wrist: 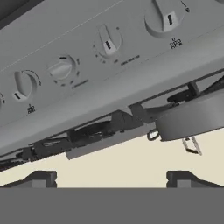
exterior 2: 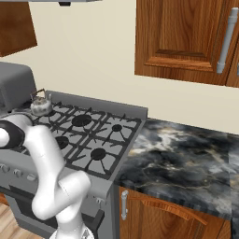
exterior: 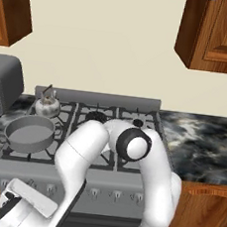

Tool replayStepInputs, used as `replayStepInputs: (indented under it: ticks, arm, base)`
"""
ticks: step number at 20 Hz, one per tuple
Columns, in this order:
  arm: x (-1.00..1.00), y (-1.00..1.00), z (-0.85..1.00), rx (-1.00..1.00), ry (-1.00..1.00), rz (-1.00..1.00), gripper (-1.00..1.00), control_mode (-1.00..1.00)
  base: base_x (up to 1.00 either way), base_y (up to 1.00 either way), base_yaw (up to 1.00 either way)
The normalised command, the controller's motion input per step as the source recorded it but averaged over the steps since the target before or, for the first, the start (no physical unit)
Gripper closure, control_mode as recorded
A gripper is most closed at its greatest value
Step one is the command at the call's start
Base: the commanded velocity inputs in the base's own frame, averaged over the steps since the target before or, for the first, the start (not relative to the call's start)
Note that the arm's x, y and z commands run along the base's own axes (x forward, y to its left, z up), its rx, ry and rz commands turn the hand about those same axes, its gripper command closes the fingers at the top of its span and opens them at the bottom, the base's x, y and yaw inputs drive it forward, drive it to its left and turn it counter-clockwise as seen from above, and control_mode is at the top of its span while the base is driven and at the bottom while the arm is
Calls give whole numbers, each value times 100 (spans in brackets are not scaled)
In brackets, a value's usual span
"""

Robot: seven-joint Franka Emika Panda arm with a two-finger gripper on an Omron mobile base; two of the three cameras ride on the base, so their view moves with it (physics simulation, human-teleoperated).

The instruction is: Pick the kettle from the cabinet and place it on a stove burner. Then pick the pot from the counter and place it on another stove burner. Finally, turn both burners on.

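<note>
The silvery kettle stands on the stove's back-left burner. In front of it, the wide grey pot sits on the front-left burner and appears upside down at the right of the hand view. My gripper is open with nothing between its fingertips. It is low in front of the stove, aimed up at the row of control knobs. The hand's white body is at the lower left, below the stove's front panel. The wall cabinet with its grey bar handle is shut.
A grey boxy appliance stands on the counter left of the stove. Dark marbled counter runs to the right over brown base cabinets. The other burners carry nothing.
</note>
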Motion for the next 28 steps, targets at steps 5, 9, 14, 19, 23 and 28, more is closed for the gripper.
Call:
replayStepInputs:
  ticks: [5, 9, 14, 19, 23, 28]
  arm:
    - [2, 0, -22, -8, -4, 0, -100, -100]
    - [12, 0, -24, -4, 0, 0, -100, -100]
    - [13, -3, -7, 0, 0, 0, -100, -100]
    - [21, -8, -19, 0, 0, 0, -100, -100]
    - [20, -3, -25, -1, 0, 1, -100, -100]
    - [29, 3, -29, -5, 0, 6, -100, -100]
  base:
    - [0, 0, 0]
    - [0, 0, 0]
    - [0, 0, 0]
    - [0, 0, 0]
    - [0, 0, 0]
    - [0, 0, 0]
